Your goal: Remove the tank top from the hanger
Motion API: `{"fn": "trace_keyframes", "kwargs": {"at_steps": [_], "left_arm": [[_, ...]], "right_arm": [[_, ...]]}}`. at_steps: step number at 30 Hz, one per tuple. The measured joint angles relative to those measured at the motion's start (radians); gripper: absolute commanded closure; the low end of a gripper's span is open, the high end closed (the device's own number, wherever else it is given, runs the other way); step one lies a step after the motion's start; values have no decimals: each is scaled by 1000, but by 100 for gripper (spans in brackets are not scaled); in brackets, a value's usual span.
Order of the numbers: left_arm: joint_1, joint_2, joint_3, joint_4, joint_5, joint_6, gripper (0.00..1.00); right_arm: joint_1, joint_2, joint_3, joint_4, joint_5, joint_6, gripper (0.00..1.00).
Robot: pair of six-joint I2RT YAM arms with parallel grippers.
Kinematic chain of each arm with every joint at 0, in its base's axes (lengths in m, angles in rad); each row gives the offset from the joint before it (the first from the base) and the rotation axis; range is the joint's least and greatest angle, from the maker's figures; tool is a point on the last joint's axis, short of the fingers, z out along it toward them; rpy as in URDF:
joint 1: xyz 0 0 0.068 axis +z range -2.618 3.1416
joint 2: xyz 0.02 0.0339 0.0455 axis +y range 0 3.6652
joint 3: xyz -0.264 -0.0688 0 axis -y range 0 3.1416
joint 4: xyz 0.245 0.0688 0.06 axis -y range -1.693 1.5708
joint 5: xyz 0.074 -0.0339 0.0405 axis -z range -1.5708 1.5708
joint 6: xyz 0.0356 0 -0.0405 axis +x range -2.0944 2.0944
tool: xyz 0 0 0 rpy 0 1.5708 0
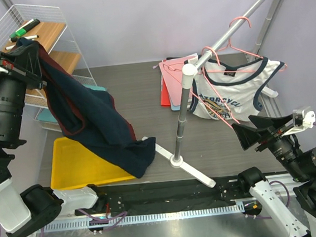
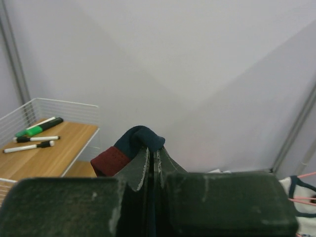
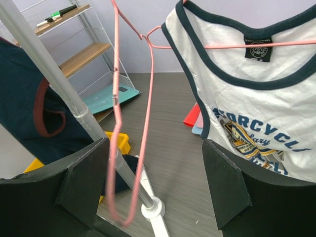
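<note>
The left gripper (image 2: 153,170) is raised high at the left of the table, its jaws pressed together on a fold of the navy tank top (image 1: 91,125). The top hangs free of any hanger, and its hem trails down over the yellow tray (image 1: 67,166). Behind it stands a wire shelf (image 1: 53,14) with markers (image 1: 26,27) on its top wooden board. The white tank top (image 1: 239,91) hangs on a pink hanger (image 3: 256,45) hooked over the slanted rail (image 1: 234,33) at the right. The right gripper (image 3: 155,173) is held well above the table in front of it with its jaws spread wide, holding nothing. In the right wrist view an empty pink hanger (image 3: 116,98) dangles directly between those open fingers, nearer than the white top, which lies to the right of centre. The stand's grey post (image 1: 183,116) crosses on the left, its white foot (image 1: 191,168) running over the table. Red, pink and blue boards (image 1: 168,84) lie flat behind the post.
</note>
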Motion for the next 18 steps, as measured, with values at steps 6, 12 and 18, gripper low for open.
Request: {"fn": "trace_keyframes", "kwargs": {"at_steps": [6,12,18], "left_arm": [[-4,1,0,45,-134,151,100],[-47,0,14,137,-229,286,100],[-103,-42,20,227,-302,388,100]], "right_arm": [[0,0,8,-18,-7,-4,19],[0,0,8,-28,-14,-8,19],[0,34,23,-32,-27,-13,19]]}}
